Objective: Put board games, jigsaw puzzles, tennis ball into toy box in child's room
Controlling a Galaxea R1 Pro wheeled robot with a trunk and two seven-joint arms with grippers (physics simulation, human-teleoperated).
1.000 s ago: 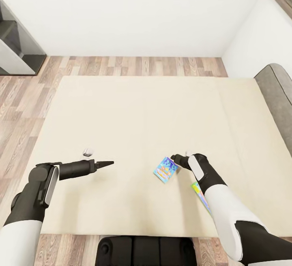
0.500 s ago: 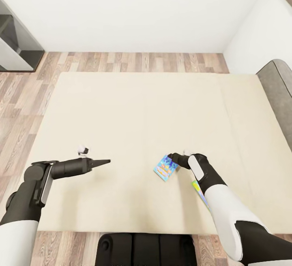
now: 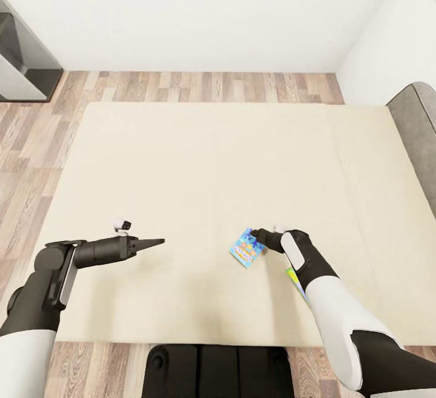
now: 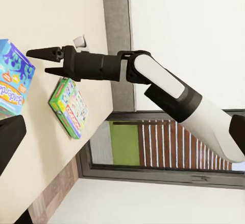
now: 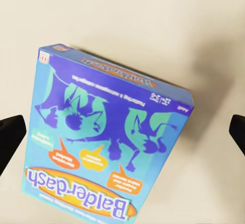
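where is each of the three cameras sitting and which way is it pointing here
Head view: on the robot's head, looking forward and down at the bed; both arms show, with the left gripper and right gripper.
Left wrist view: on the left arm, looking across the bed at the right arm, its open gripper and a green box.
Right wrist view: on the right arm, looking down at the blue board game; dark fingertips at the edges.
Shared: the blue board game appears in all three.

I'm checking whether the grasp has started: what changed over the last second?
The view shifted, so the camera moved. The left gripper drew slightly back toward the robot. The open right gripper remains poised over the blue Balderdash board game box, not holding it; the green board game box lies unmoved on the cream bed.
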